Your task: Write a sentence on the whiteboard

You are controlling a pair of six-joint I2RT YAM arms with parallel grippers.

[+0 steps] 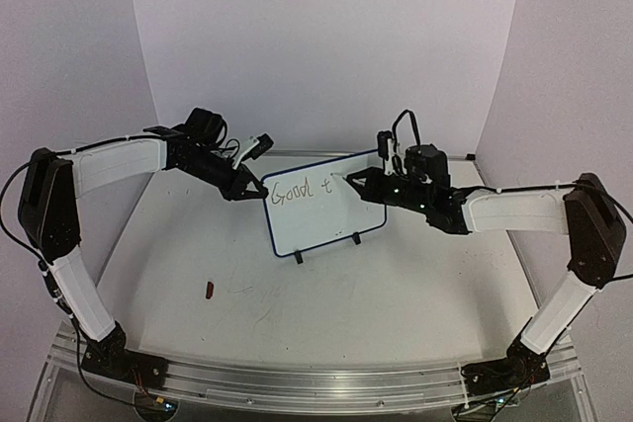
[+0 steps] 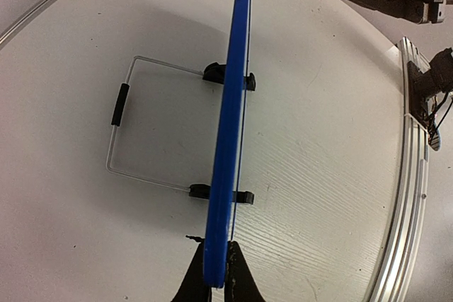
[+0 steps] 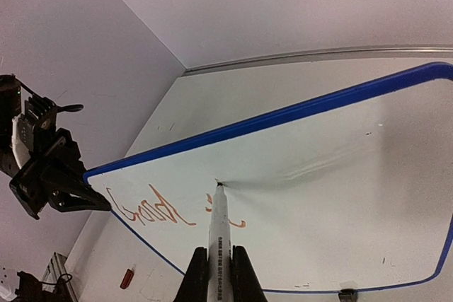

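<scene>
The whiteboard (image 1: pixel 321 219) stands upright on its two black feet at mid-table, its blue rim showing. My left gripper (image 1: pixel 259 188) is shut on the board's left edge; the left wrist view shows the board edge-on (image 2: pixel 230 139) pinched between the fingers (image 2: pixel 216 245). My right gripper (image 3: pixel 220 251) is shut on a white marker (image 3: pixel 219 228), and the marker's tip touches the board face (image 3: pixel 340 196). The sentence (image 1: pixel 302 189) reads "Good t" in reddish-brown strokes (image 3: pixel 152 211) near the board's top left. The marker tip rests just right of the "t".
A small red marker cap (image 1: pixel 209 291) lies on the white table in front of the board, to its left. A clear wire stand (image 2: pixel 120 104) juts out behind the board. The metal rail (image 1: pixel 316 382) runs along the near edge.
</scene>
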